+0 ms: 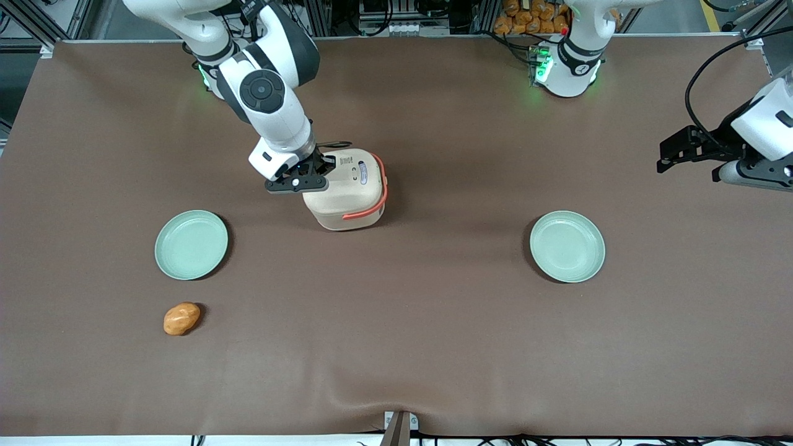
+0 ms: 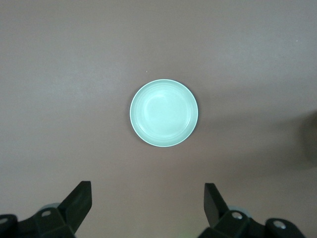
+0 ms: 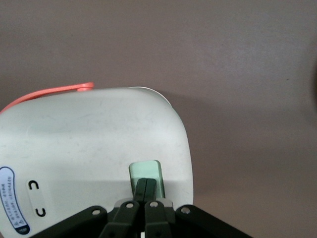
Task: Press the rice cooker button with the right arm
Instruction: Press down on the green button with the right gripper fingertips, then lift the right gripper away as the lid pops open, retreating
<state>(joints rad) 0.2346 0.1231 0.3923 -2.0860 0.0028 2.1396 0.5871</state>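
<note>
Robotics lab: alu frame, cabling, brown-covered table.

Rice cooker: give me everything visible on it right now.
The rice cooker is a small cream rounded cube, plastic-looking, standing upright on the brown table between two green plates. A coral-orange handle band lies folded around its top. The lid carries an oval blue-edged label and a pale green button. The right arm's pincer is shut, its fingertips on that button. Nothing else touches it.

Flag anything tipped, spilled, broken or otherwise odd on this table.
Nothing stands out. The rice cooker stands upright, both plates lie flat and empty, and the tool, fingers shut, sits on the cooker's pale green button.
</note>
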